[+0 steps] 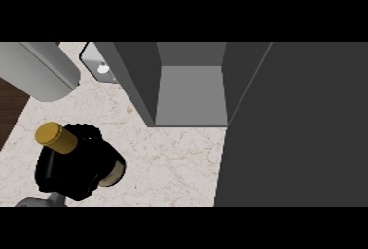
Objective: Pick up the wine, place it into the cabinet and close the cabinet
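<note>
Head view: our left hand (pixel 72 170) grips wine (pixel 57 137); risk clipping cabinet (pixel 188 97) wall on insertion; right hand unseen.

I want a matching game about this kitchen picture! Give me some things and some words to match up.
Things:
1. wine bottle cap
2. cabinet
3. left hand
4. counter

Words:
A. open, shelf showing
B. gold
C. pale marble
D. black, curled round the bottle

Pairs: 1-B, 2-A, 3-D, 4-C
</note>
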Robot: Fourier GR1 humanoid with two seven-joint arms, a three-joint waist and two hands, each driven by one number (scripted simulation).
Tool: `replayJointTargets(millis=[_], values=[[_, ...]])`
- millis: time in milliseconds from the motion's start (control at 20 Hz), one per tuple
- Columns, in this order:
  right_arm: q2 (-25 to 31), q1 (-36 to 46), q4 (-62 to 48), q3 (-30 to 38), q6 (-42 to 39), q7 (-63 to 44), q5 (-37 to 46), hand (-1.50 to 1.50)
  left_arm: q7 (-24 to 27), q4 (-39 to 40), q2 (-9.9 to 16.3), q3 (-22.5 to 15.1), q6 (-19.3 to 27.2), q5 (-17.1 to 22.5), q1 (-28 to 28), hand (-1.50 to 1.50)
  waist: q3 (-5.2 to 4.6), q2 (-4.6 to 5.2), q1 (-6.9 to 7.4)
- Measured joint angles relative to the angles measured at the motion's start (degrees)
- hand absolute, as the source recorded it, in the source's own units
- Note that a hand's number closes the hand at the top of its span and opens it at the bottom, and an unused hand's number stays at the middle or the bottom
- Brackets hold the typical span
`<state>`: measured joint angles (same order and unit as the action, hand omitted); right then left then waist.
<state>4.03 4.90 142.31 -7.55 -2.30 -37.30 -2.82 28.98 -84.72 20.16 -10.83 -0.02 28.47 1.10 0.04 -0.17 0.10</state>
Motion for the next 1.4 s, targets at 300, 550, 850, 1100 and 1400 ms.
replayJointTargets(millis=[300, 550, 850, 1100, 1400], values=[[-0.1, 0.8, 0.2, -0.5, 0.6, -1.2, 0.2, -1.50, -9.7, -11.3, -1.4, -3.2, 5.8, -3.6, 0.1, 1.50, 0.00, 0.00, -0.09], [0.0, -0.3, 0.2, 0.0, -0.1, -0.1, 0.1, -1.50, -17.3, -16.8, -4.7, -7.1, 9.9, -6.7, 2.9, 1.50, -0.01, 0.03, -0.29], [-0.2, -1.8, 0.2, 0.3, -1.1, 1.4, 0.0, -1.50, -23.7, -19.3, -10.0, -9.9, 13.7, -10.0, 7.7, 1.50, 0.00, 0.08, -0.45], [-0.4, -1.5, 0.0, 0.6, -1.2, 0.7, -0.2, -1.50, -29.5, -18.8, -14.7, -11.3, 17.9, -13.2, 14.2, 1.50, 0.00, 0.09, -0.51], [0.0, -1.4, 0.1, 2.0, -2.0, 0.8, -0.5, -1.50, -33.4, -15.9, -18.8, -14.5, 25.2, -18.0, 21.0, 1.50, -0.01, 0.09, -0.60]])
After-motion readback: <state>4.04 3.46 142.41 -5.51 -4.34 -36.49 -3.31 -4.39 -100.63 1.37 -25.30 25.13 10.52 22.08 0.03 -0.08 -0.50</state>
